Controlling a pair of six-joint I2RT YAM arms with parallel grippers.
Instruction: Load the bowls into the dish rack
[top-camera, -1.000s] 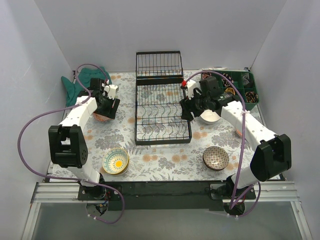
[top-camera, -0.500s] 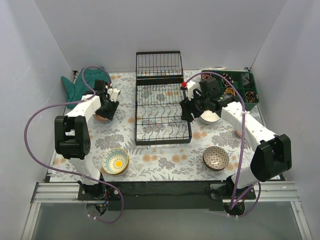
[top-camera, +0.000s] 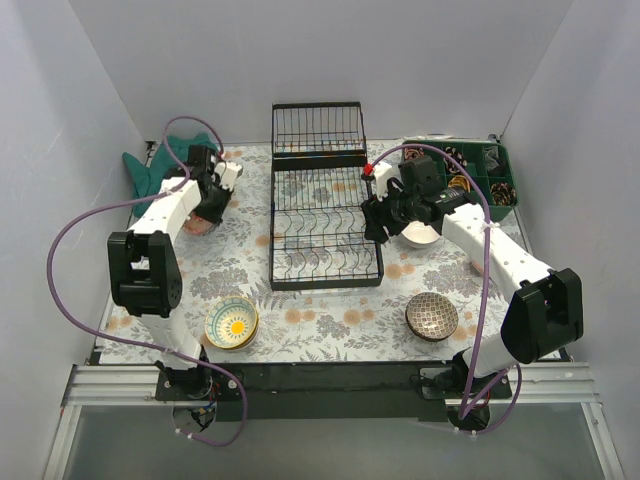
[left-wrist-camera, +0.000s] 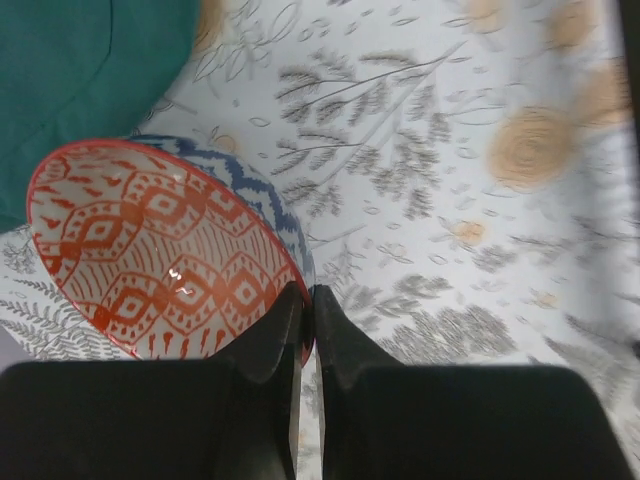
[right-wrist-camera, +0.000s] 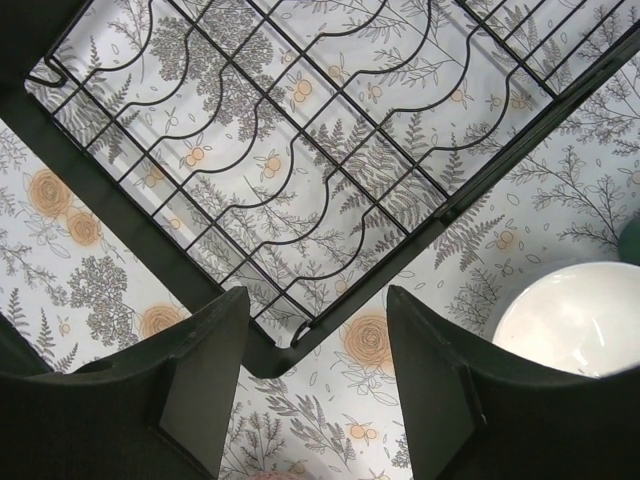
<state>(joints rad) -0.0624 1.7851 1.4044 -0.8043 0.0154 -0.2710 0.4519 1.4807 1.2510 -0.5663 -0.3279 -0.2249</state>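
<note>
My left gripper (left-wrist-camera: 305, 292) is shut on the rim of a bowl (left-wrist-camera: 150, 250) that is red-orange patterned inside and blue outside. This bowl (top-camera: 197, 226) is at the far left of the table, with the left gripper (top-camera: 207, 207) over it. The black wire dish rack (top-camera: 325, 215) stands in the middle with no bowls in it. My right gripper (right-wrist-camera: 318, 300) hangs open above the rack's near right corner (right-wrist-camera: 300, 150), holding nothing. A white bowl (right-wrist-camera: 575, 315) sits just right of it; the same white bowl (top-camera: 420, 236) lies beside the right gripper (top-camera: 378, 226).
A yellow-flowered bowl (top-camera: 232, 322) sits at the front left and a dark brown patterned bowl (top-camera: 432, 316) at the front right. A green compartment tray (top-camera: 482, 176) stands at the back right. A teal cloth (top-camera: 158, 165) lies at the back left, close to the held bowl.
My left gripper has closed on the red-orange bowl's rim, and the left arm has moved only slightly. The right arm has barely moved.
</note>
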